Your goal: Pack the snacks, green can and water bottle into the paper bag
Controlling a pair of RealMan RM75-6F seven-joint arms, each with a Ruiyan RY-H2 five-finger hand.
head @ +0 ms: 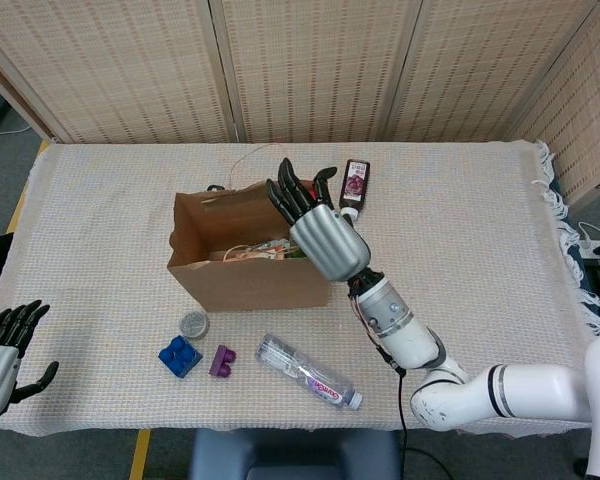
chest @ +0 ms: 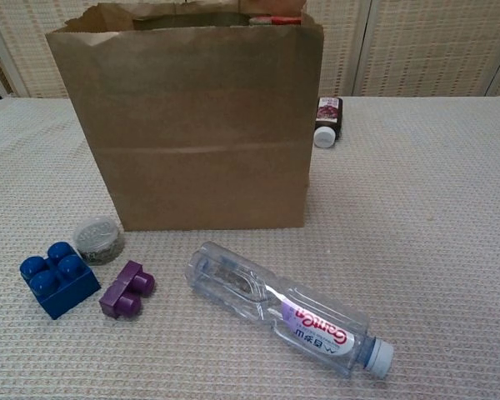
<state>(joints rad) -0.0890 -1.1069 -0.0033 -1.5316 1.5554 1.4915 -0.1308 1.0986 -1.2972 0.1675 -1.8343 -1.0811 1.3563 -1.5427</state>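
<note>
The brown paper bag (head: 242,282) stands open in the middle of the table, with snack packets (head: 248,253) inside. My right hand (head: 325,238) hovers over the bag's right end with its fingers (head: 294,196) spread and nothing in it. Of the green can, only a sliver of red lid (chest: 273,18) peeks over the rim of the bag (chest: 200,125) in the chest view. The clear water bottle (head: 308,371) lies on its side in front of the bag, near the table's front edge (chest: 283,310). My left hand (head: 0,352) rests empty at the far lower left, fingers apart.
A dark small bottle (head: 354,187) lies behind the bag on the right. In front of the bag on the left sit a round tin (head: 193,324), a blue brick (head: 180,356) and a purple brick (head: 222,361). Woven screens stand behind the table.
</note>
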